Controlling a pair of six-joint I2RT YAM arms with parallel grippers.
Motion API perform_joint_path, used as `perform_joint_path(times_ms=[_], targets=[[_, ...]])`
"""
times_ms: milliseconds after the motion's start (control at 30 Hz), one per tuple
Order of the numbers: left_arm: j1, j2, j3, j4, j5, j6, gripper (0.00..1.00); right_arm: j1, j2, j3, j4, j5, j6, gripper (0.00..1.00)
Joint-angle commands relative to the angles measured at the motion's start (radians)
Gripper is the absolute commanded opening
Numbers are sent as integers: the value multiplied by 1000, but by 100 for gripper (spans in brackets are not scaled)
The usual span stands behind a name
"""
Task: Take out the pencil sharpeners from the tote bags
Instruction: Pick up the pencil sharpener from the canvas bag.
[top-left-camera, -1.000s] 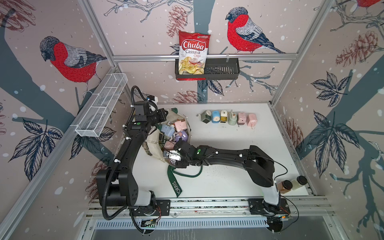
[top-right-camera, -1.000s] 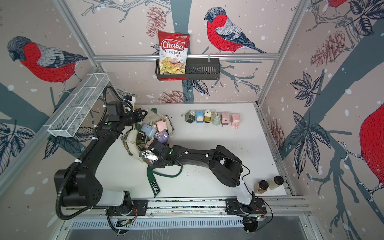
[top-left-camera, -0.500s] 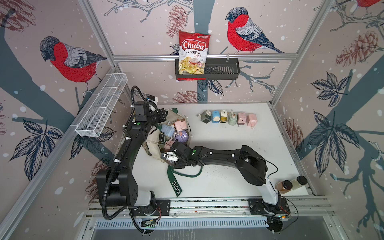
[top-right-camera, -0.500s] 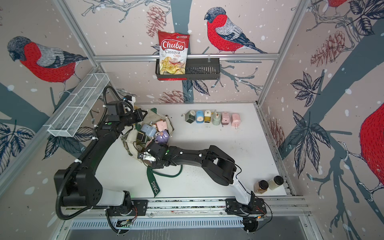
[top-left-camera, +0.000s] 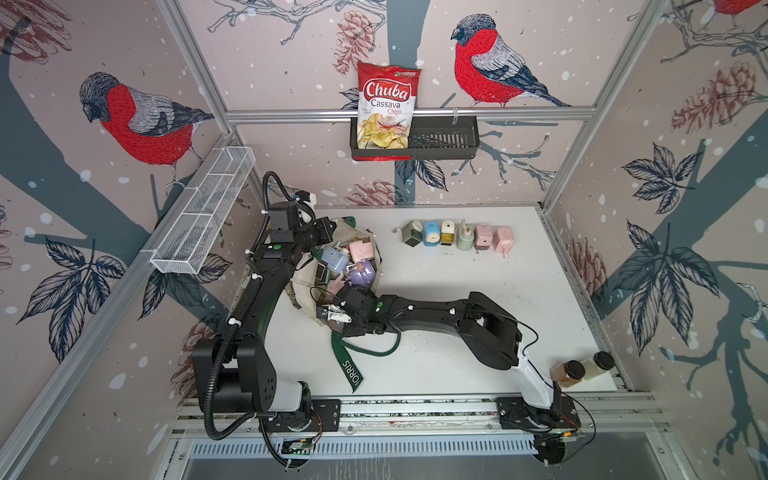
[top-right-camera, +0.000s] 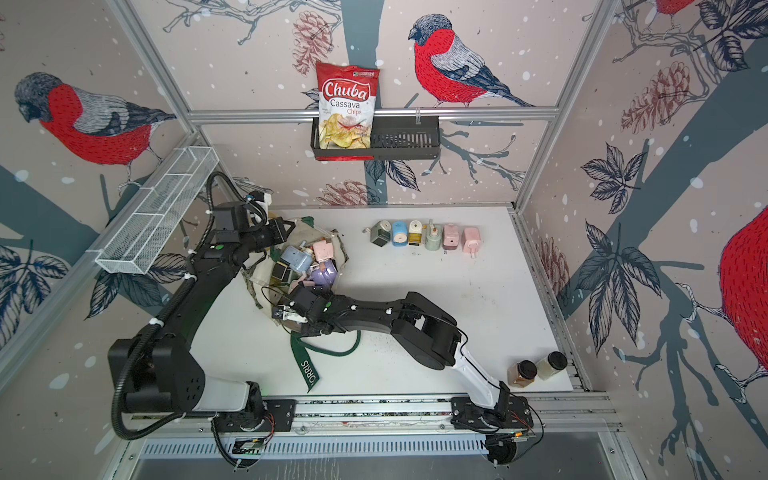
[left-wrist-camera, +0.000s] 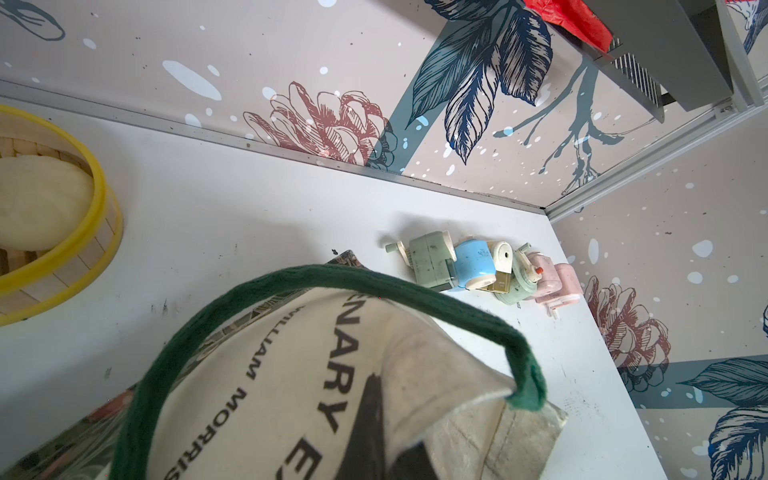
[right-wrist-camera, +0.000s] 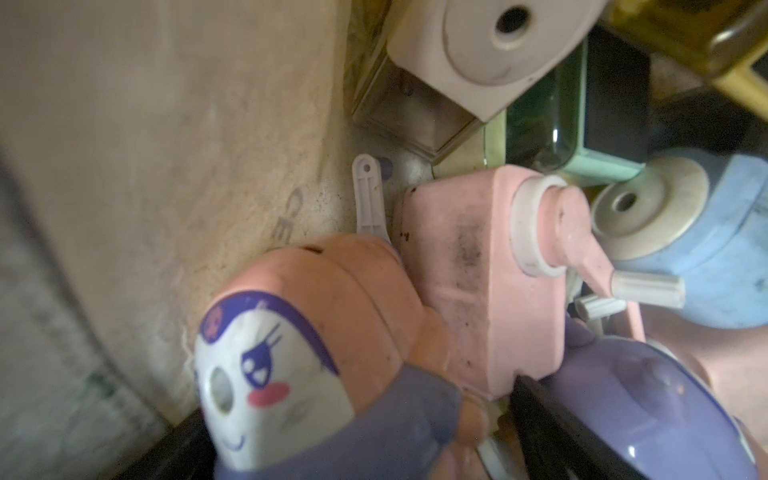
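Near right corner: two clear plastic jars with dark round lids (top-left-camera: 571, 371), one brown inside and one pale, stand touching at about 4 o'clock on the white tabletop (top-left-camera: 457, 332).
Loose handle: a dark green fabric strap lettered "ORRIS" (top-left-camera: 351, 370) lies flat at 7 o'clock, trailing from the bag toward the front rail.
Right gripper: the right gripper (right-wrist-camera: 353, 411) is down in the bag's mouth, entering from its 4 o'clock side. Its jaws stand wide, with a dark finger (right-wrist-camera: 536, 415) on either side of a peach-pink plastic pencil sharpener with a cartoon face (right-wrist-camera: 291, 353). Whether the pads touch it cannot be told.
Tote: the cream canvas tote bag (top-left-camera: 302, 289) sits at 10 o'clock on the tabletop, mouth gaping upward.
Inside the tote: heaped together and touching are a boxy pink plastic sharpener (top-left-camera: 360, 250), a blue-grey sharpener (top-left-camera: 335, 259) and a lilac sharpener (top-left-camera: 362, 274).
Left gripper: the left gripper (top-left-camera: 327, 230) is at the bag's 11 o'clock rim, clamped tight on the canvas edge and holding it raised. A second dark green strap handle (left-wrist-camera: 332, 278) arches just beside it.
Taken out: six pastel sharpeners in a row (top-left-camera: 457, 237) stand at 1 o'clock, close together and well apart from the bag.
Left wall: a white wire-mesh trough (top-left-camera: 203, 216) hangs at 10 o'clock, above the table.
Far wall: a red-and-white chips bag (top-left-camera: 386, 108) stands in a black slotted wall basket (top-left-camera: 444, 137) at 12 o'clock.
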Motion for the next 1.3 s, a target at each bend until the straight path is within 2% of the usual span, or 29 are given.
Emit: perform_joint_path(times_ms=[0,267,500,600,767,933,1100,1267], targets=[[-2,-3,11,53,21,3,0,-5,26,15,38,42,27,96],[-2,-3,10,52,22,3,0,-34,18,28,90,40,153,86],[-2,-5,10,52,22,4,0,-89,-55,-1,107,-88,264,82],[-2,-4,12,50,21,3,0,-71,-43,-12,99,-76,220,85],[-2,-5,11,50,21,4,0,-22,4,-14,112,40,120,93],[-3,-2,12,49,22,4,0,-10,24,0,145,100,89,97],[-3,-2,11,49,21,4,0,-13,43,34,131,104,84,97],[-2,-3,12,49,22,6,0,-14,81,74,81,87,104,90]])
